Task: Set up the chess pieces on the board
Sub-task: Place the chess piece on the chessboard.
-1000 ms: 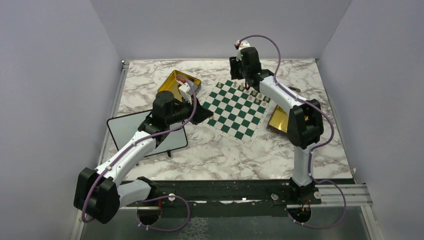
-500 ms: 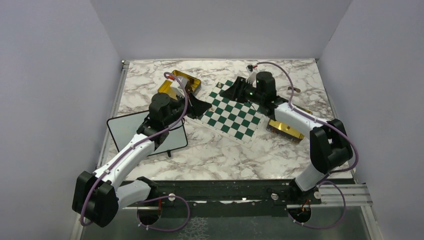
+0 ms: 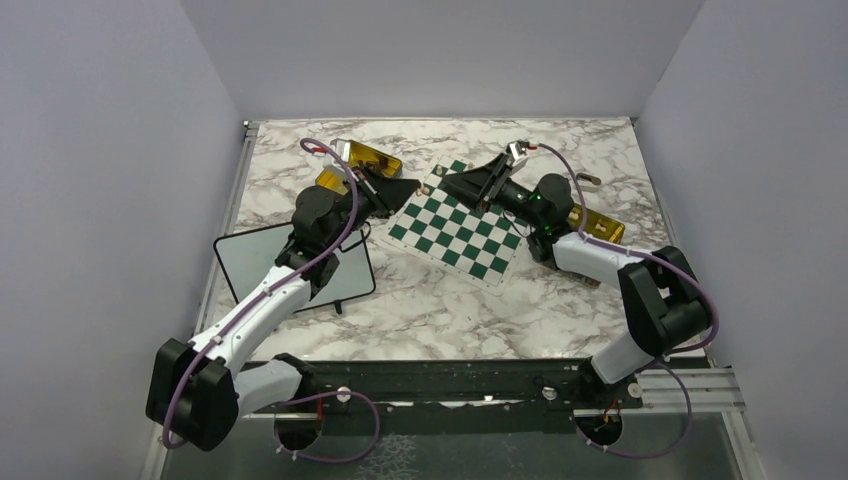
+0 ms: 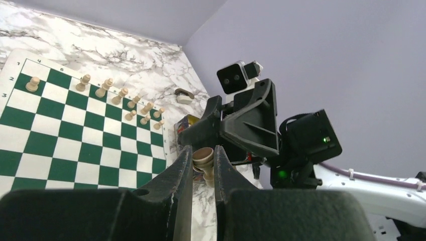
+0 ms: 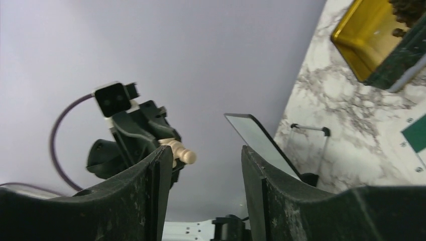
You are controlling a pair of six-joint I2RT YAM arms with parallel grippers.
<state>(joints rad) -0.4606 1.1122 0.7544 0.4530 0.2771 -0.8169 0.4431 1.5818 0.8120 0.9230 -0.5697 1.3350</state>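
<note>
My left gripper [image 4: 203, 152] is clenched on one pale chess piece [image 4: 203, 161], whose round base shows between the two black fingers [image 4: 180, 173] at the bottom middle of the left wrist view. In the right wrist view the same piece [image 5: 182, 151] pokes out sideways from that gripper at left of centre, against the grey wall. My right gripper [image 5: 206, 156] is released: its jaws stand apart with nothing between them, and through the gap I see only the wall and the corner of a black-framed whiteboard [image 5: 255, 131]. From above, the left gripper [image 3: 402, 190] and the right gripper [image 3: 457, 183] point at each other just above the upper left corner of the board [image 3: 455, 228], near but not touching. The board lies flat on the marble table [image 3: 450, 310] in the middle of the frame. A row of pale pieces [image 4: 105, 86] stands upright along its far edge, with a few more [image 4: 145, 118] just inside them toward the right corner. One gold tin [image 3: 368, 160] sits behind the left gripper, another [image 3: 602, 226] to the right of the board, under my right arm. The whiteboard [image 3: 250, 262] lies at left.
</note>
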